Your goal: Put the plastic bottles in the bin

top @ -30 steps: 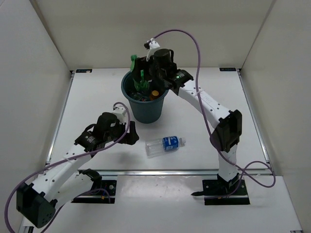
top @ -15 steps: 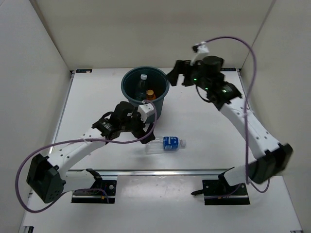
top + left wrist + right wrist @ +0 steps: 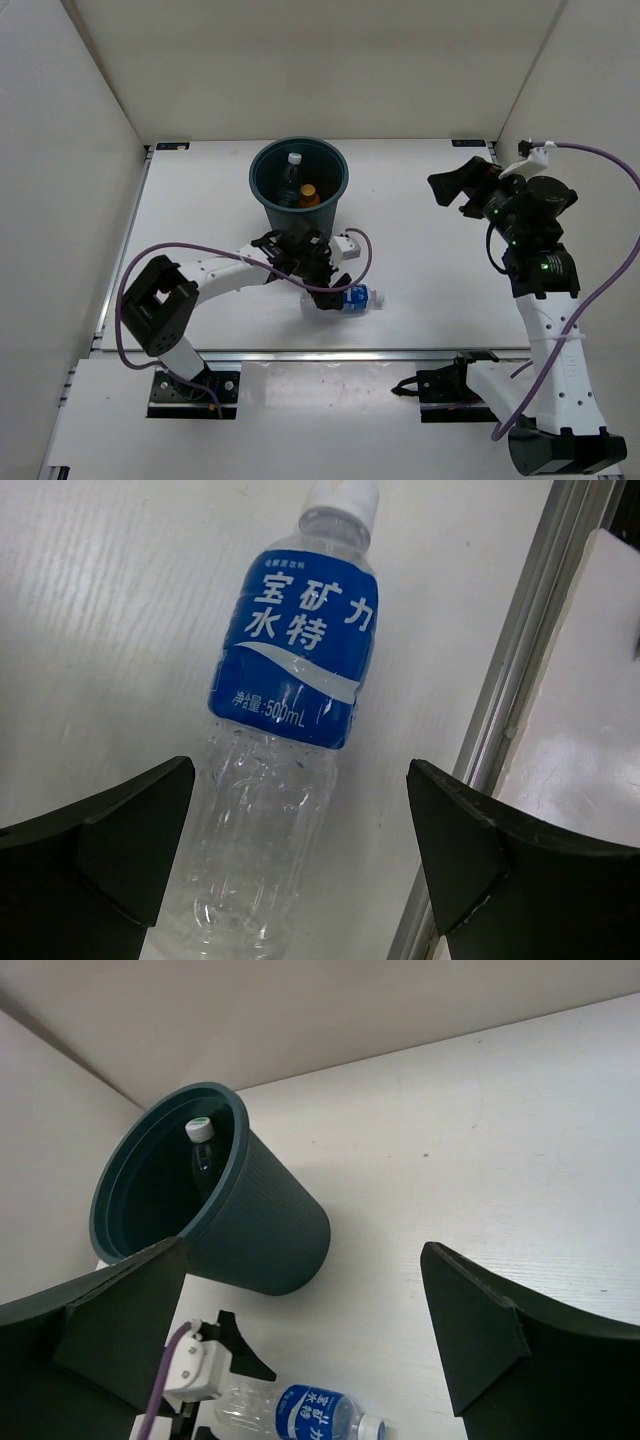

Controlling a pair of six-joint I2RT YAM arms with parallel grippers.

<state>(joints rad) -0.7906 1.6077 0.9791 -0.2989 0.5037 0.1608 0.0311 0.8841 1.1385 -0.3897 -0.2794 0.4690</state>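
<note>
Blue-label bottle (image 3: 290,710) base cut off below, orange bottle (image 3: 309,194) mostly hidden inside bin (image 3: 290,218)

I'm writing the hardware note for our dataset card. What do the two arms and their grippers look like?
The left arm and right arm have white links with black joint housings. A purple cable loops along each. The left gripper and right gripper have matte black, wedge-shaped fingers.

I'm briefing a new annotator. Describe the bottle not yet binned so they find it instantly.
Find the dark round bin. In front of it, a clear bottle lies on its side. Alone outside the bin, it wears a blue label.
</note>
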